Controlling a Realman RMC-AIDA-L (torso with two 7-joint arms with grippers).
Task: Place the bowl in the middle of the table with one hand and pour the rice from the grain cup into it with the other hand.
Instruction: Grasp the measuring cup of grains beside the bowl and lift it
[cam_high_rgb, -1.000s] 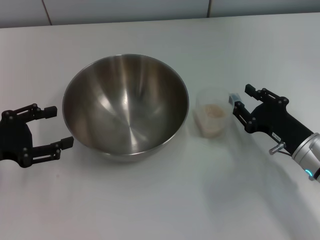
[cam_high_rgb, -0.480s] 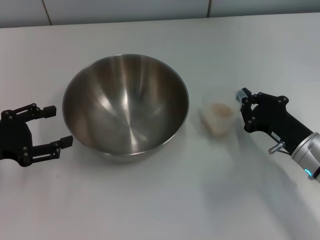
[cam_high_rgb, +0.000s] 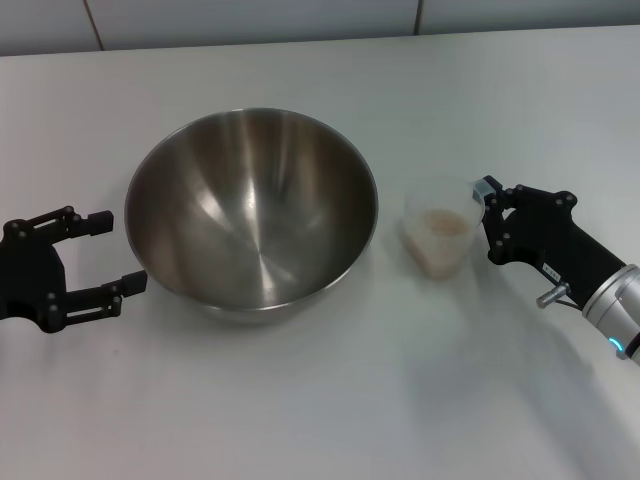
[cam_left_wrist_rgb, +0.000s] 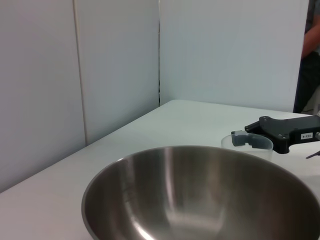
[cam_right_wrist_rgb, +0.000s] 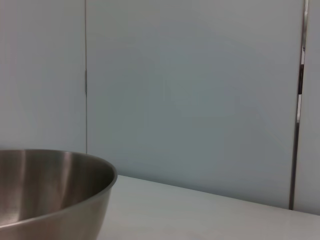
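Observation:
The steel bowl (cam_high_rgb: 252, 213) stands in the middle of the white table (cam_high_rgb: 320, 400), empty. It also shows in the left wrist view (cam_left_wrist_rgb: 200, 195) and the right wrist view (cam_right_wrist_rgb: 50, 185). The clear grain cup (cam_high_rgb: 437, 238) holds a little rice (cam_high_rgb: 441, 226) and stands just right of the bowl. My right gripper (cam_high_rgb: 486, 203) is shut on the cup's right rim; the left wrist view shows this gripper (cam_left_wrist_rgb: 241, 138) at the cup (cam_left_wrist_rgb: 247, 146). My left gripper (cam_high_rgb: 115, 250) is open beside the bowl's left wall, not touching it.
A pale wall (cam_high_rgb: 250, 20) runs along the table's far edge. Bare tabletop lies in front of the bowl and behind it.
My right gripper has shut on the cup's rim, and the cup has shifted slightly right with it. The bowl and left gripper have not moved.

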